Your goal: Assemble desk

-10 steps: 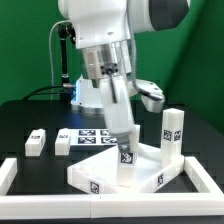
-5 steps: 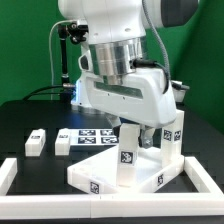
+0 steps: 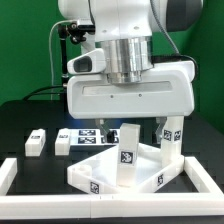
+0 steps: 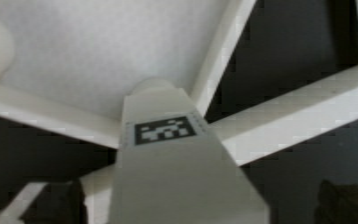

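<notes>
**Operator:** Report the scene, largest item first.

**Technician:** The arm (image 3: 125, 40) fills the upper centre of the exterior view, with its wrist pointing straight down. Under it lies the black table (image 3: 30, 115). White border rails (image 3: 8, 175) run along the table's near edge and both sides.

**Operator:** Position of the desk parts?

**Technician:** The tabletop (image 3: 100, 165) lies flat on the table inside the rails, rim up. It is turned so that one corner points toward the camera. The marker board (image 3: 88, 135) lies flat just behind it, toward the exterior view's left.

**Operator:** And the legs?

**Technician:** The centre leg (image 3: 126, 165) stands upright inside the tabletop with its tag facing the camera. The corner leg (image 3: 172, 135) stands upright at the tabletop's corner on the exterior view's right. Whether it is seated in the tabletop cannot be determined. The two loose legs (image 3: 36, 142) lie side by side on the table, near the marker board on the exterior view's left and well apart from the tabletop.

**Operator:** State of the jaws?

**Technician:** The jaws stand wide apart and clamp nothing. They hang directly over the centre leg, one on either side of its top. The wrist view shows this leg centred between them with a gap on each side.
</notes>
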Motion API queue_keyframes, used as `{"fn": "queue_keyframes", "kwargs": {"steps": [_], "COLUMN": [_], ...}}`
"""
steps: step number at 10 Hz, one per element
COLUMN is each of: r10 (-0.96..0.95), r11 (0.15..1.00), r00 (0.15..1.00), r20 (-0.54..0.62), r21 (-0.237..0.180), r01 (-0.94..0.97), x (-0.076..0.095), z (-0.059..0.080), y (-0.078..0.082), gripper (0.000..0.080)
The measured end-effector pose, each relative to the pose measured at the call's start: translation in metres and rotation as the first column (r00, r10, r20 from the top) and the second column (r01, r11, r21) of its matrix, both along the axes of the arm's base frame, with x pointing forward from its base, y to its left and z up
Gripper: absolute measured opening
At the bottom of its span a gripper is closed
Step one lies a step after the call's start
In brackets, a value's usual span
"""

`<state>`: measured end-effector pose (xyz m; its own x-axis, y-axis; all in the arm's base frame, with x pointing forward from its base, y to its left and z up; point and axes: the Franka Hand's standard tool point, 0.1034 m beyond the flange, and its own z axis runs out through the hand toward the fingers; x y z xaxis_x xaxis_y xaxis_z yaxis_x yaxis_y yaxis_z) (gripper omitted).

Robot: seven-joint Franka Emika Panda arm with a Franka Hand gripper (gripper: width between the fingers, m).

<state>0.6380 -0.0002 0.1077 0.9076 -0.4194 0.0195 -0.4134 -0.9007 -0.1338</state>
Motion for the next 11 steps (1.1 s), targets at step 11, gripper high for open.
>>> {"fn": "queue_keyframes", "kwargs": {"steps": [11], "r10": [-0.873], "r11": [0.467], "r00": [0.461], "r20": [-0.16], "r21": [0.001], "r01": [0.884], "x": [-0.003], "z": [-0.003], "y": [-0.033], "gripper": [0.0289]}}
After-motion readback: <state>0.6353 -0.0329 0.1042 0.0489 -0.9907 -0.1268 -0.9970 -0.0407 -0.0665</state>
